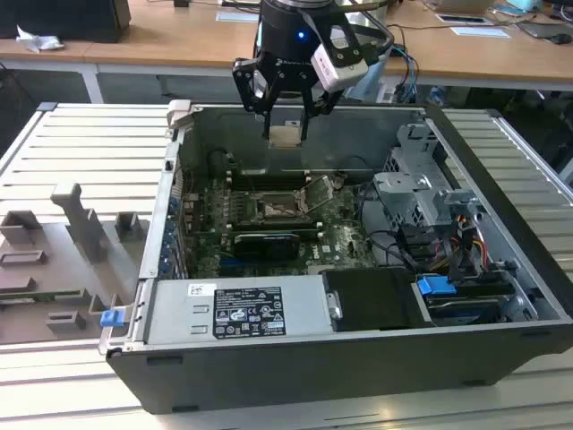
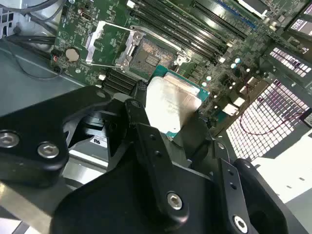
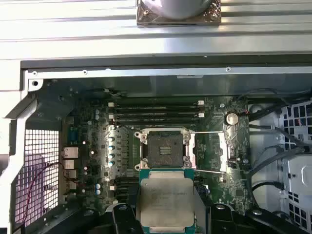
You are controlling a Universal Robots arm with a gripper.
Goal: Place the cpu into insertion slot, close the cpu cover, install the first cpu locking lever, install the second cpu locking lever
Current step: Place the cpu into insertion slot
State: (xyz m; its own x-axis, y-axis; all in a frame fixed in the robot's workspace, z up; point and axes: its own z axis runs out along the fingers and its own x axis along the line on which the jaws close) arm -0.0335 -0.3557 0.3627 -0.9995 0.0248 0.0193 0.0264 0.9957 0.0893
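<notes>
The gripper (image 1: 286, 124) is hanging at the upper centre of the exterior view, just above the back wall of the open computer case (image 1: 269, 376), which is lying on its side on the ribbed metal surface (image 1: 81, 152). Its jaws are pinching the cpu (image 1: 285, 135) by two opposite edges. This is leaving the pale metal face bare and, as far as I can judge, keeping the chip flat.

In the first wrist view the cpu (image 3: 165, 204) is showing square-on, its sides running parallel to those of the insertion slot (image 3: 165, 148). I take it the chip is being held that way so that it matches the socket's orientation.

The chip is sitting well apart from the insertion slot (image 1: 273, 208), high over the green board (image 1: 340, 237) in the middle of the exterior view.

The cpu cover (image 1: 315, 193) is standing tilted up on the slot's side toward the exterior view's right. The dark socket bed is lying exposed, with nothing in it.

In the second wrist view the cover (image 2: 94, 43) is lying thrown back clear of the slot (image 2: 151, 56), and the black fingers (image 2: 146, 131) are gripping the cpu (image 2: 173, 105). The placing is not yet done, and the cover is open.
</notes>
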